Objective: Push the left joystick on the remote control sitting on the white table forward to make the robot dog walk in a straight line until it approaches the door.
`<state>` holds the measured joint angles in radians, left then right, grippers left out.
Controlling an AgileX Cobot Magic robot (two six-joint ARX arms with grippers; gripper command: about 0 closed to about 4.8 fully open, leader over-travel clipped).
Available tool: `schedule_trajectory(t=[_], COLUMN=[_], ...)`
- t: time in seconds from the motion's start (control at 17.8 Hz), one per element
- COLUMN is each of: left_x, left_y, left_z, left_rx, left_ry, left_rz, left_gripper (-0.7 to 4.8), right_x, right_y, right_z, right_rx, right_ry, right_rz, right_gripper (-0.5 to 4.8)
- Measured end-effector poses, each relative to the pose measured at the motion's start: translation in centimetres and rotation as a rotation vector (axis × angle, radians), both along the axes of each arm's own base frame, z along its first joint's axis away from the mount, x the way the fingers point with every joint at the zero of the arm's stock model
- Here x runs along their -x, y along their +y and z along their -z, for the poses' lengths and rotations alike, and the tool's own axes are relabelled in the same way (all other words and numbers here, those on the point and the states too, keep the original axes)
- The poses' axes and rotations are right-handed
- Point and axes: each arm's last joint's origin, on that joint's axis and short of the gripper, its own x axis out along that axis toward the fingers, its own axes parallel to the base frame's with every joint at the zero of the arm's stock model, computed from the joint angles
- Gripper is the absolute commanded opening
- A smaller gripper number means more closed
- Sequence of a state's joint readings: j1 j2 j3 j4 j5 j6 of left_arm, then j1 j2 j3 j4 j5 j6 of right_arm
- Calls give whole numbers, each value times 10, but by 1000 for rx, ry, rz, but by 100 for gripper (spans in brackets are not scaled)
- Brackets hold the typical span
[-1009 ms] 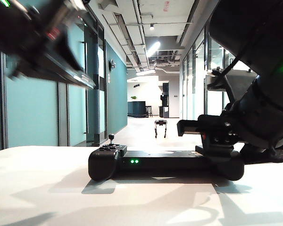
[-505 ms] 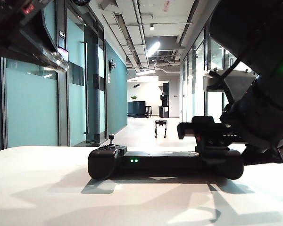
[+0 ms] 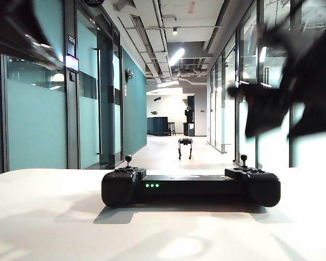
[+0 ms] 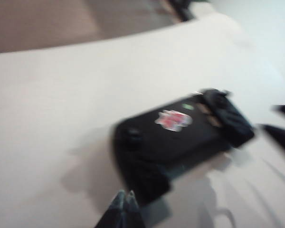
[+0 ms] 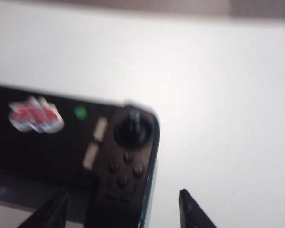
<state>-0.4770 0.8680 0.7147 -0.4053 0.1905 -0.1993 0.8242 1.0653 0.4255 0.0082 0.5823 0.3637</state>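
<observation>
Sitting flat on the white table (image 3: 43,217), the remote control (image 3: 190,187) has its left joystick (image 3: 128,160) standing upright and untouched, with the robot dog (image 3: 185,147) far beyond it down the corridor. Both arms hang above the controller: the left gripper (image 4: 125,209) with fingertips together, the right gripper (image 5: 121,209) with fingers spread apart, neither holding anything. To do the push well, I judge one closed tip should descend just behind the stick's cap and nudge it straight ahead, avoiding sideways drift.
</observation>
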Motion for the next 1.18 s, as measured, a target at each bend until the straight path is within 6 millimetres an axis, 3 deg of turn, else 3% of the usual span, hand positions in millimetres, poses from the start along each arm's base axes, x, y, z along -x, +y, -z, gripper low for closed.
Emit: schedule_trajectory(t=[0.06, 0.11, 0.39, 0.62, 0.78, 1.01, 1.18], left_x=[5, 11, 44, 71, 88, 92, 95], left_y=[4, 9, 28, 43, 51, 53, 54], left_z=[-4, -8, -21, 2, 13, 46, 48], left_rx=[-15, -25, -66, -62, -17, 29, 72], left_ry=[-29, -56, -159, -243, -397, -541, -626], left_rz=[-44, -80, -131, -121, -107, -87, -98], left_gripper=[-6, -6, -6, -6, -6, -6, -6], right_x=[6, 13, 46, 65, 73, 80, 84], right_y=[-6, -14, -50, -71, -80, -88, -92], right_z=[-13, -31, -70, -53, -55, -60, -62], right_rx=[-15, -40, -98, -72, -136, -192, -218], right_ry=[-48, -126, -329, -337, -400, -454, -478], right_rz=[-17, -39, -77, -40, -30, -23, -20], right_gripper=[27, -4, -5, -3, -3, -3, -3])
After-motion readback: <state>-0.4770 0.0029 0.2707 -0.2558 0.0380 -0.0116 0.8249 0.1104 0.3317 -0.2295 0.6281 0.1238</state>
